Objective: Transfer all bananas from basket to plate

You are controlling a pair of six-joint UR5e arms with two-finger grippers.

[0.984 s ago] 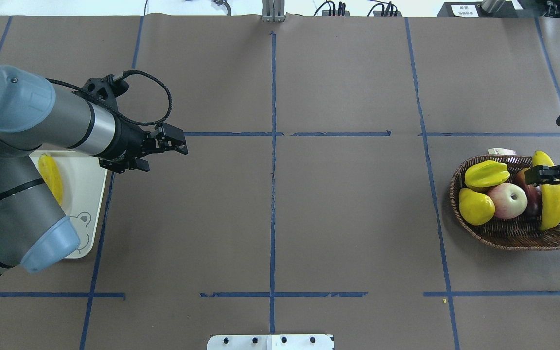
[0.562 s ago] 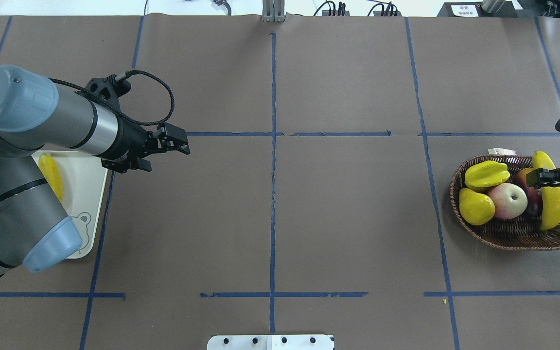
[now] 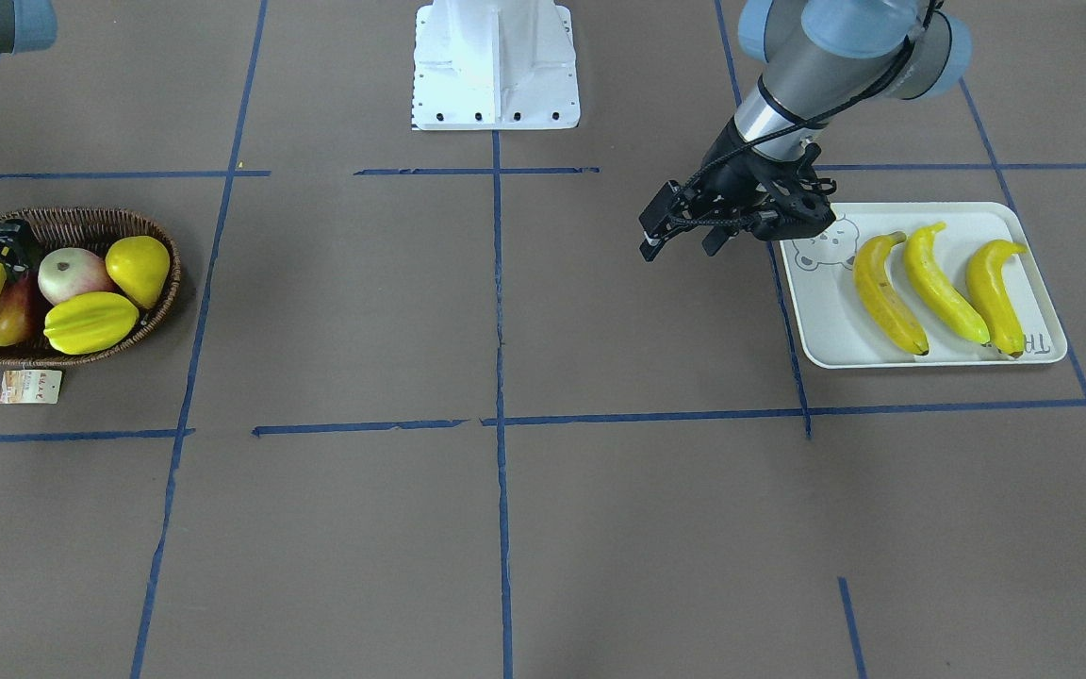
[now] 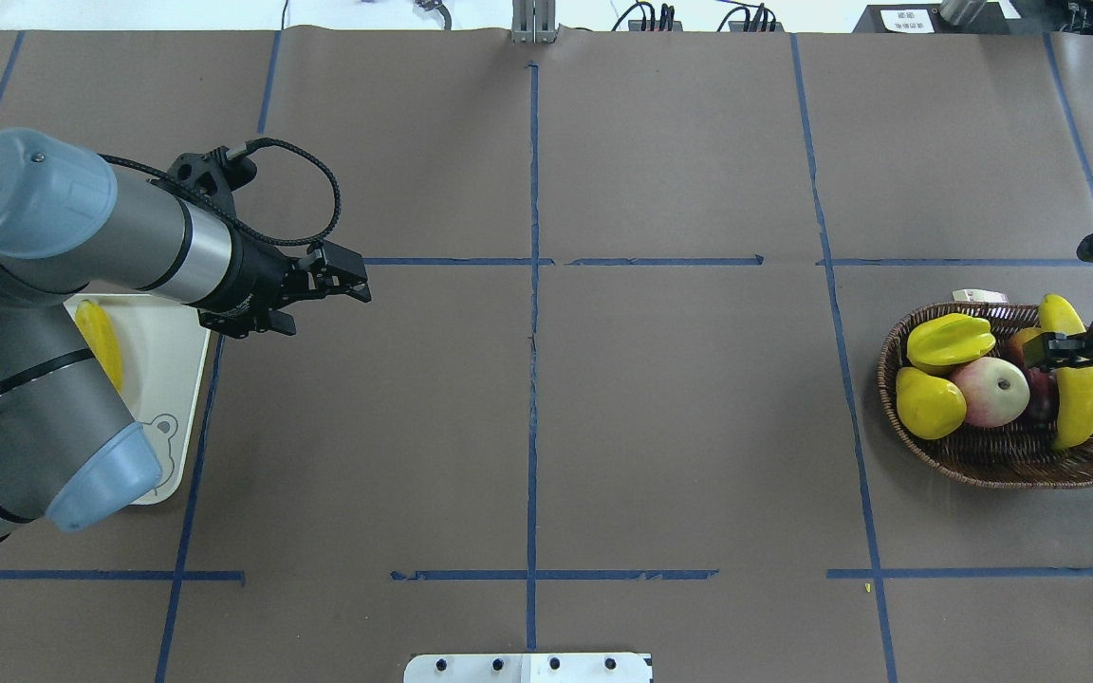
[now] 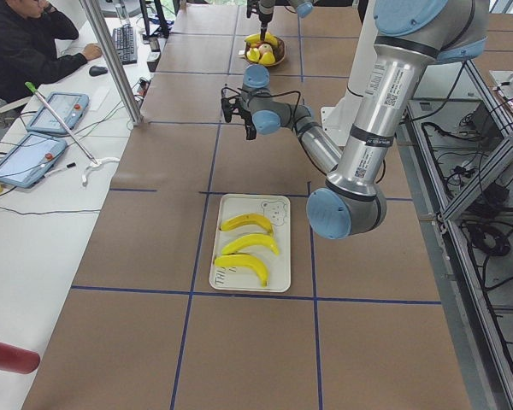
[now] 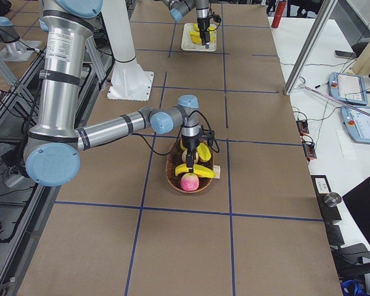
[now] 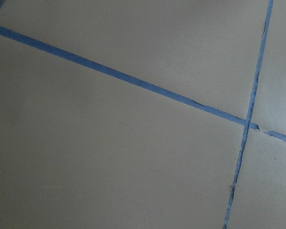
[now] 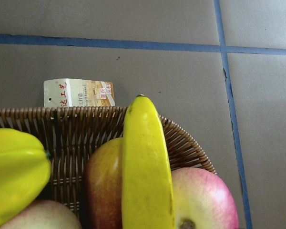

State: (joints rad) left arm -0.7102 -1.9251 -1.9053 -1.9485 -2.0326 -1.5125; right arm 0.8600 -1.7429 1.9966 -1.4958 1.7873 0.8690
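Honestly, not much changes over the last second, which kind of tells the story. The right gripper point(image 4: 1059, 349) is parked over the last banana point(image 8: 145, 162) in the basket point(image 4: 1002, 465), and compared with a second ago its wrist only creeps a little toward the robot's side of the table. The banana itself doesn't budge: it lies across the other fruit exactly as before, with its tip poking over the rim by the paper tag point(image 8: 78, 93). The fingers sit on either side of the banana around its upper half, but they're still wide open, just straddling it rather than squeezing it. My guess is that it's lining up for the grab, with no lift yet.

Over on the other side, the left gripper point(image 3: 677, 247) hangs above bare table point(image 4: 679, 427) just beside the plate point(image 3: 821, 321), fingers spread and holding nothing. It only drifts a hair toward the middle of the table. Three bananas point(image 3: 944, 283) lie side by side on the plate already.

So the job looks three quarters done, and this fourth banana is what's left. Since the basket and plate are well apart, I'd expect a hand-off somewhere mid-table.
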